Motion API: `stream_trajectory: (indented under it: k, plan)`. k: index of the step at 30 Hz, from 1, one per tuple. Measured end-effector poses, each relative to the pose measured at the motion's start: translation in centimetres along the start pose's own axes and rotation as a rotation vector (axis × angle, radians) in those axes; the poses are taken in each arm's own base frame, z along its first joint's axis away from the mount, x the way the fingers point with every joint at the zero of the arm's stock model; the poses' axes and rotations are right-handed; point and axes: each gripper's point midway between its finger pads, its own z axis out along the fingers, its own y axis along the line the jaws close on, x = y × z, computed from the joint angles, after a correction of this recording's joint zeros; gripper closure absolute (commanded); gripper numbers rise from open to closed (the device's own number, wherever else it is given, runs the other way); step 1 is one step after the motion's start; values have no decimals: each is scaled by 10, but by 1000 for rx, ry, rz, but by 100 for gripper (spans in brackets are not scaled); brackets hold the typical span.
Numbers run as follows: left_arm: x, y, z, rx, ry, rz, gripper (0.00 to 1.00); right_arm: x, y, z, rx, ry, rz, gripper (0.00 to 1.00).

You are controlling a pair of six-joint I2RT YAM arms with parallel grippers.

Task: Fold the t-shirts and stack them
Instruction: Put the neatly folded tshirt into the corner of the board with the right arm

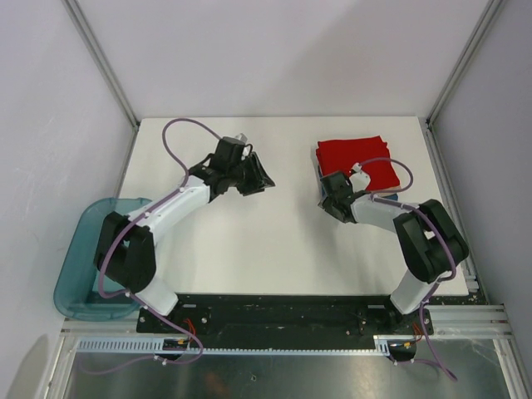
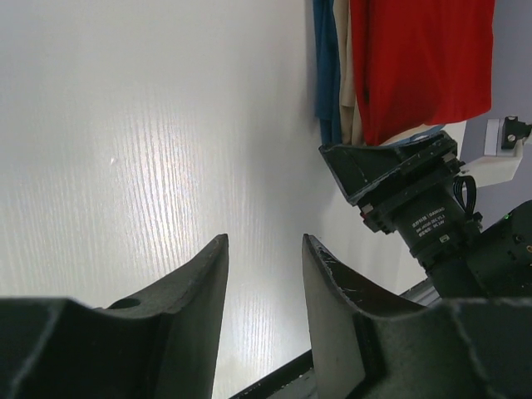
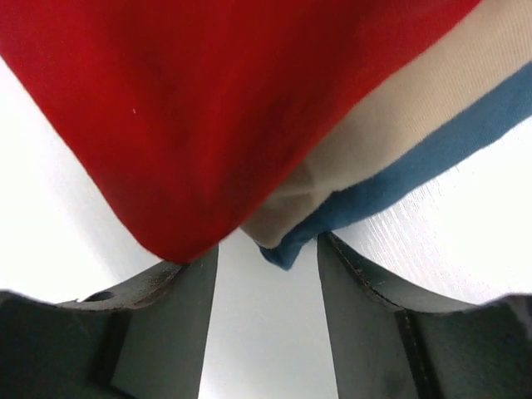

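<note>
From above, the red shirt [image 1: 357, 160] lies folded at the far right of the white table [image 1: 249, 249]. The right gripper [image 1: 329, 191] sits at the shirt's near left corner. The left gripper [image 1: 259, 176] hangs over bare tabletop left of the middle, well apart from the cloth. A teal tub [image 1: 79, 258] stands off the table's left edge, beside the left arm's base.

The left wrist camera shows its own jaws partly open, with only white table between them and nothing held. Ahead lies the stack on edge: red on top, a beige shirt [image 2: 342, 58] under it, and a blue shirt [image 2: 326, 58] at the bottom. The right gripper is just beside the stack.

The right wrist camera shows its jaws partly open around bare table, clamped on nothing. The stack's corner is right at the fingertips, with the blue corner reaching into the gap. I cannot tell whether the red cloth touches the left finger [image 3: 179, 316].
</note>
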Motion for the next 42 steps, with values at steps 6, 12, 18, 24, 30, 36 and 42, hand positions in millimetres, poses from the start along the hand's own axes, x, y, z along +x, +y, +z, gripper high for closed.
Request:
stream_trajectory:
  k: [6,12,18,24,30,36,42]
  plan:
    - [-2,2,-1,5,6,-8,55,-19,6,16,34,-52,45,46]
    - [-7,6,-2,12,8,-15,55,-46,12,38,57,-82,113,46]
    - [-15,12,-4,9,-1,-30,56,-80,11,61,68,-99,199,47]
    - [-17,17,0,2,7,-34,56,-117,4,84,61,-108,280,47]
    - [-13,23,11,-15,31,-35,56,-149,-9,104,55,-109,323,47]
    - [-12,26,15,-23,39,-37,56,-168,-18,113,29,-104,325,46]
    - [-12,26,15,-23,39,-37,56,-165,-14,113,18,-94,288,47]
